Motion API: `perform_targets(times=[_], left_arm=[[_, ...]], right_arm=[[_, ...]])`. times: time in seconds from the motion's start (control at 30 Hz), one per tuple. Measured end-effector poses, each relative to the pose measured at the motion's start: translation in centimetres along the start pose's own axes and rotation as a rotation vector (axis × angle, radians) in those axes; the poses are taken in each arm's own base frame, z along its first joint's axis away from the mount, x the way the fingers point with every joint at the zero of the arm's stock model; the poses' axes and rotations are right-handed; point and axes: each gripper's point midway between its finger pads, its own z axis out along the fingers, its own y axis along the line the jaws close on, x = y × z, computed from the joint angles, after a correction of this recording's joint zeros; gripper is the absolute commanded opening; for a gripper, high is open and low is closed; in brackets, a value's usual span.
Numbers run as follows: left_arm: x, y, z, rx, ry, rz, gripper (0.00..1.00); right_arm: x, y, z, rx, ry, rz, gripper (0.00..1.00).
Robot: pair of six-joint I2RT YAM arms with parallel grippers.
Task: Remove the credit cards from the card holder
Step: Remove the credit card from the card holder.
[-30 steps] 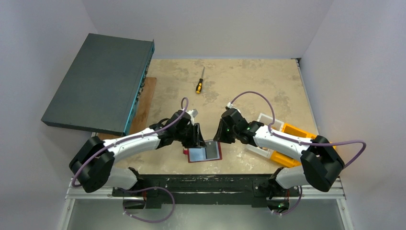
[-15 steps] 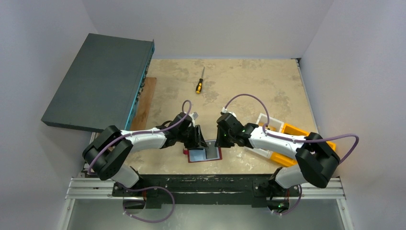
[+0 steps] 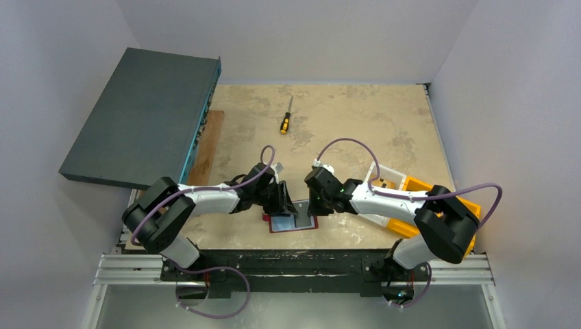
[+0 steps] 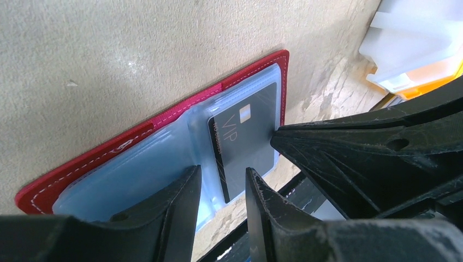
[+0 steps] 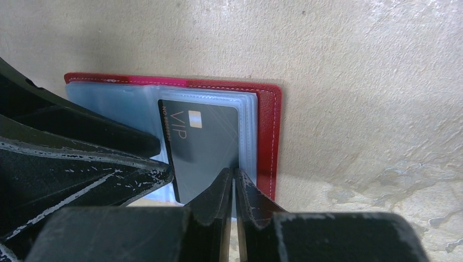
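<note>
- Card holder (image 3: 291, 223) lies open and flat on the table (image 3: 356, 123) near its front edge, between the two grippers, with the clear sleeves facing up.
- Left gripper (image 4: 223, 172) has come lower and closer over the last second. It now stands open over the middle fold, its fingers apart on either side of the left edge of the dark card (image 4: 243, 143). Neither finger visibly clamps anything.
- Dark card, marked VIP, sits in a clear sleeve on the right half of the holder. It is not yet drawn out.
- Right gripper (image 5: 233, 173) has come lower over the holder's right half. Its jaws are almost together, with only a thin slit between them, and the tips meet the right edge of the card.
- Judgement: both arms have finished their approach. The left is placed to pull the first card, and the right to pin the holder.
- Hidden on the left: the left sleeve looks cloudy, so whether it holds a card cannot be told.
- Hidden in the centre: in the top view both grippers cover much of the holder.
- Hidden on the right: whether the slit pinches the card, the sleeve or nothing cannot be told. No tan-gold card is visible.
</note>
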Motion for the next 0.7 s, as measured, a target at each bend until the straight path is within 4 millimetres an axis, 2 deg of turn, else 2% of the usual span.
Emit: perform_targets(times=[0.4, 0.7], left_arm=[[0.1, -0.2, 0.3, 0.029, 0.004, -0.002, 0.32], [0.3, 0.1, -0.3, 0.034, -0.002, -0.005, 0.32]], right_arm=[[1.0, 1.5, 0.5, -0.023, 0.009, -0.013, 0.05], [1.0, 1.6, 0.6, -0.02, 0.014, 0.009, 0.04]])
